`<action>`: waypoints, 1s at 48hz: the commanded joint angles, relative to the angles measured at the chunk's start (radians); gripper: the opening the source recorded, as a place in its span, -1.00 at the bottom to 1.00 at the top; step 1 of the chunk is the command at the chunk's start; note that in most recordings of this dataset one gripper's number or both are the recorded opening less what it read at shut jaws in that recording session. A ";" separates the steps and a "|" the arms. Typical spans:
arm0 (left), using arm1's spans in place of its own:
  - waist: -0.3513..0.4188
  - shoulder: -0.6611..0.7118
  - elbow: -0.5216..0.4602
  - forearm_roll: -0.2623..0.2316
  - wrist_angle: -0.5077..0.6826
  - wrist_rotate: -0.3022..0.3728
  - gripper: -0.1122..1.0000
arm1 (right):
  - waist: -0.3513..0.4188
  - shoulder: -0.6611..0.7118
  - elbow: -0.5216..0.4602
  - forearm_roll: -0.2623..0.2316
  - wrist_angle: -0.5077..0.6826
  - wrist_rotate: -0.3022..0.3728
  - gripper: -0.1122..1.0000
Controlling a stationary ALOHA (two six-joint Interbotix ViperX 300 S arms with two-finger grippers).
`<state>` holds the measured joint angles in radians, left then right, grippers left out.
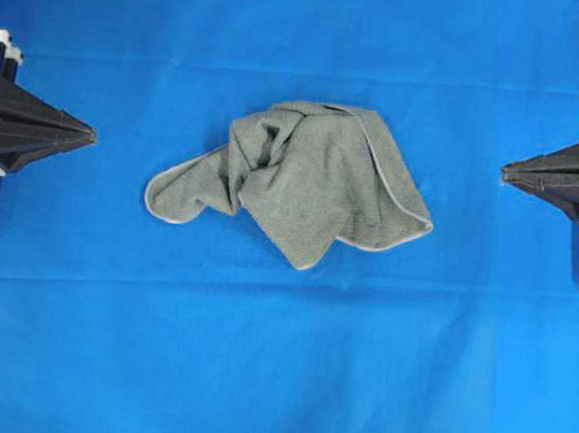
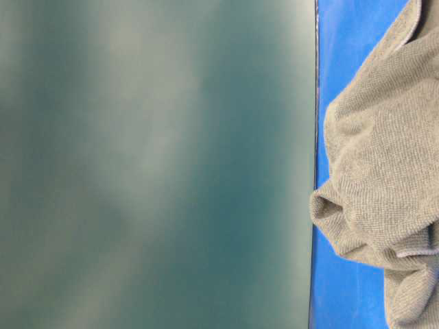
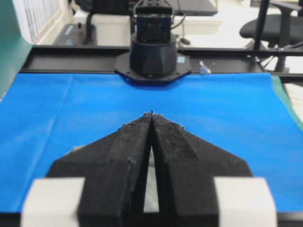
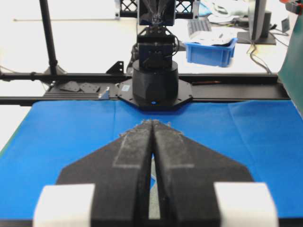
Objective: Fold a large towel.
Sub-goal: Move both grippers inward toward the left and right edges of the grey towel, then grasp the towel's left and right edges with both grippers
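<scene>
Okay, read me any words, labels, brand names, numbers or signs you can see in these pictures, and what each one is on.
None can be read.
The towel shows no tag or print in any view.
The blue cloth is plain.
A small sticker on the arm base opposite the left wrist camera is too small and blurred to read.

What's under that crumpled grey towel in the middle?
The towel lies bunched on the blue cloth, which shows all around it. Whatever sits directly beneath the heap is covered by its folds, so anything hidden there cannot be seen. Both grippers rest apart at the sides.
</scene>
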<state>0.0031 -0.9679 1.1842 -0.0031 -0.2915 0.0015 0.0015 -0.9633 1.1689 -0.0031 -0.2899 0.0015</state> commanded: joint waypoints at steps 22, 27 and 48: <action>-0.005 0.224 -0.097 -0.041 0.314 -0.055 -0.80 | -0.018 0.198 -0.103 0.009 0.391 0.170 -0.80; -0.002 0.290 -0.077 -0.038 0.316 -0.087 -0.79 | -0.018 0.278 -0.104 0.009 0.428 0.227 -0.79; 0.032 0.609 -0.026 -0.034 0.245 -0.175 0.71 | -0.072 0.666 -0.144 0.008 0.457 0.293 0.40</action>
<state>0.0322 -0.4080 1.1781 -0.0414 -0.0337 -0.1749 -0.0476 -0.3497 1.0462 0.0015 0.1810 0.2930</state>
